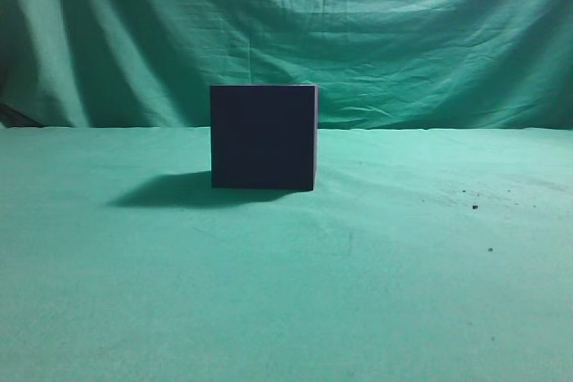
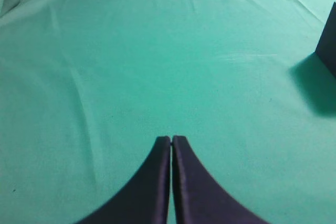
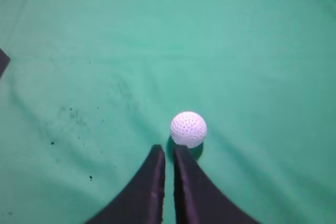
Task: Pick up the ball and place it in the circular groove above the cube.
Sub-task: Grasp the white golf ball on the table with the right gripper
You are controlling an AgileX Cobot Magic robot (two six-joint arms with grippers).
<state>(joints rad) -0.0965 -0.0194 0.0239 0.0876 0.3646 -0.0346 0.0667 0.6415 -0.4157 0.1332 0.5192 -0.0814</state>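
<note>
The small white dimpled ball (image 3: 188,129) lay on the green cloth-covered table (image 3: 252,51), just beyond the tips of the right gripper (image 3: 169,153) and slightly to their right in the right wrist view. Those fingers were pressed nearly together and held nothing. The left gripper (image 2: 171,140) was likewise clenched and empty, over bare cloth.

The dark navy matte cube (image 1: 263,137) stood well apart from the ball, near the middle of the table in the exterior view, where neither arm nor ball was seen. Its circular groove could not be made out, the top face being seen edge-on, so whether anything sat in it was probably not to be judged.

For the pick-up, the right fingers would need to be spread wider than the ball, shifted to centre on it, and lowered around it before closing, since a nudge could set it rolling.
</note>
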